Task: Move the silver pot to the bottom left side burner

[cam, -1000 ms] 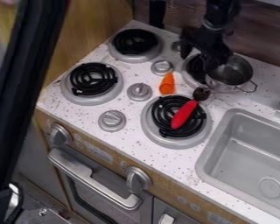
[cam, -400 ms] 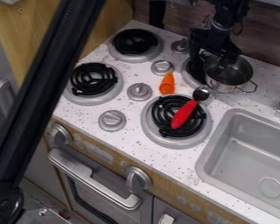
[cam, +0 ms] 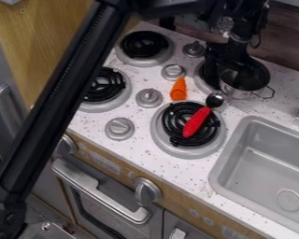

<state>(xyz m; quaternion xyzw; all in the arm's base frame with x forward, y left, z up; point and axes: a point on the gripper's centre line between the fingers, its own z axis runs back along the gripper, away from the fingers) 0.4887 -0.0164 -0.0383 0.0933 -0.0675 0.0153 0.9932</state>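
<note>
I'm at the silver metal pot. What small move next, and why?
I'd probably settle the black gripper onto the rim of the silver metal pot before any lift: it is at the pot's far-left side, its hold unclear, and the pot stands by the back right burner, not the bottom left one.

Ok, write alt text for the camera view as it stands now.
The black gripper hangs over a silver pot at the back right burner of a toy stove. A red-handled spoon lies across the front right burner, near an orange toy. The front left burner is partly hidden; a sink is at right.
</note>
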